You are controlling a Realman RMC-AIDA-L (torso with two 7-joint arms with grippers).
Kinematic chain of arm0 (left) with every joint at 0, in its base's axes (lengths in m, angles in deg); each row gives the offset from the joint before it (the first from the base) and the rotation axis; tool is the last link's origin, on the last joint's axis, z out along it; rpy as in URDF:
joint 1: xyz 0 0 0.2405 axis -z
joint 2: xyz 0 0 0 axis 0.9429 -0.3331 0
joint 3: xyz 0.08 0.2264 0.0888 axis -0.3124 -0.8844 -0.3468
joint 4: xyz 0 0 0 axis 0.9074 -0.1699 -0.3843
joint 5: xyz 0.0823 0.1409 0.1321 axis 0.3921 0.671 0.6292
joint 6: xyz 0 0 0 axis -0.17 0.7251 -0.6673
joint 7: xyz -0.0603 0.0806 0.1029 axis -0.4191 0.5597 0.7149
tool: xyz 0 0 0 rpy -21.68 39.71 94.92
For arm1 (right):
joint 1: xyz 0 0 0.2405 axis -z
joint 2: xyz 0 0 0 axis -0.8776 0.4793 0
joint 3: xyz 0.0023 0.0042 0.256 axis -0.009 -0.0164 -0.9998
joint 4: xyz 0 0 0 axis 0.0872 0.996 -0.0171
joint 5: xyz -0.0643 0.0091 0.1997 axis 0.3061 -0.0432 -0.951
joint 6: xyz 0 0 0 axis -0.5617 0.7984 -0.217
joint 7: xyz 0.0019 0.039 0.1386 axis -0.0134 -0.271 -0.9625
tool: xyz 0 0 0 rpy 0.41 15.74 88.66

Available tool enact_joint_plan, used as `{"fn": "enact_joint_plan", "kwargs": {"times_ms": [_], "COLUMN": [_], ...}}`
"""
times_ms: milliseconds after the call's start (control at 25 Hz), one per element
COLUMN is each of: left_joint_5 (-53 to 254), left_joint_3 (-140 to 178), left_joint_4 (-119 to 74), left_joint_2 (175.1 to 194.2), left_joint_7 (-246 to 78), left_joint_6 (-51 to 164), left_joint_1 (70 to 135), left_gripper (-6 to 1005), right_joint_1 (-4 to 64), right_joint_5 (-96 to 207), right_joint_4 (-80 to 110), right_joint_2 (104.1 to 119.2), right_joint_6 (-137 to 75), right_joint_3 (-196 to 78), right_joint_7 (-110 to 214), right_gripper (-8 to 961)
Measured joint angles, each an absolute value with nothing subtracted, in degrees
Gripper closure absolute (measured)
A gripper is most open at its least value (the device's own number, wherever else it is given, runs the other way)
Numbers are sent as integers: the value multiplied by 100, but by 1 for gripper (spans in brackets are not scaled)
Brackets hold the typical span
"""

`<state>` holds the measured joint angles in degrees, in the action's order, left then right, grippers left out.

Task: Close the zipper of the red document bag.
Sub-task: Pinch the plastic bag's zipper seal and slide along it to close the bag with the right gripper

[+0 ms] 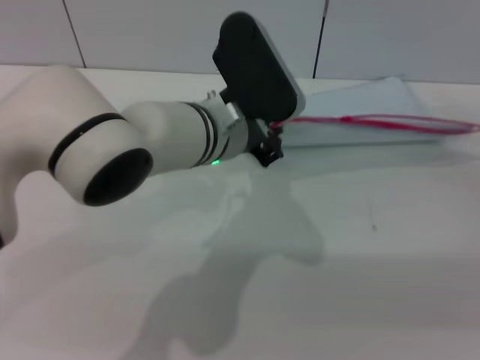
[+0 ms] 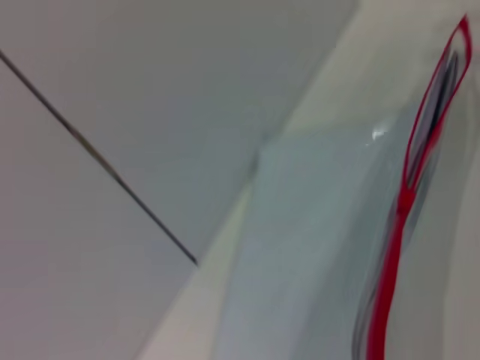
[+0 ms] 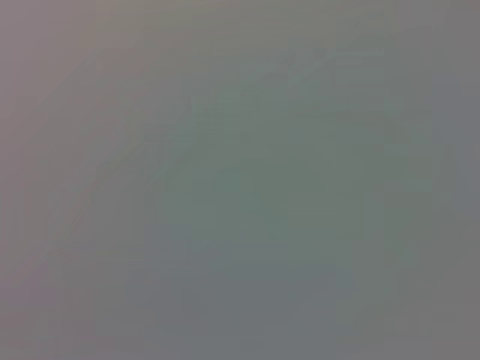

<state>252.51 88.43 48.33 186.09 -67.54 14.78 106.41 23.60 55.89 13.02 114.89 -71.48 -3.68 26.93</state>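
The left arm reaches across the white worktop (image 1: 352, 285) from the near left. Its left hand (image 1: 270, 146) sits at the near end of the zipper (image 1: 375, 121), right where the red strip begins. The dark fingertips are small and partly hidden under the black wrist housing (image 1: 255, 64). They appear to meet the end of the zipper, but I cannot tell whether they are pinched on it or merely touching it, nor how far they are parted. A green light (image 1: 215, 160) glows on the wrist just behind the hand.

The red document bag (image 1: 360, 101) has its zipper edge held up off the worktop, extending away from the hand toward the far right, close under the pale wall panels (image 1: 150, 30). Its red edge runs outward from the hand. Farther from the hand that edge shows as two separate red lines with a gap between them.

The left wrist view confirms this. The zipper (image 2: 390, 277) is a single joined red band over the stretch nearest the camera. It then splits at a fork (image 2: 406, 196) into two strands that bow apart and meet again at the far tip. The translucent pouch (image 2: 315, 247) lies beside that band.

The right wrist view is a uniform grey field with nothing identifiable. The right hand appears in no view.
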Motion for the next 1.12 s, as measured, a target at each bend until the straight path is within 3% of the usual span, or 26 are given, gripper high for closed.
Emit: {"fn": "enact_joint_plan", "kwargs": {"times_ms": [480,1120], "left_joint_5": [25334,25333], "left_joint_3": [9128,9275], "left_joint_4": [6112,6367], "left_joint_2": [18589,18595], "left_joint_7": [-6395,-6255], "left_joint_6": [1810,2110], "left_joint_1": [9843,9596], "left_gripper": [943,945], "right_joint_1": [3634,3738], "right_joint_5": [8116,11391], "right_joint_4": [-1727,-3370], "right_joint_2": [11467,11439], "right_joint_6": [-7200,-8003], "right_joint_3": [-299,-1029], "right_joint_7": [-237,-2549], "right_gripper": [440,441]}}
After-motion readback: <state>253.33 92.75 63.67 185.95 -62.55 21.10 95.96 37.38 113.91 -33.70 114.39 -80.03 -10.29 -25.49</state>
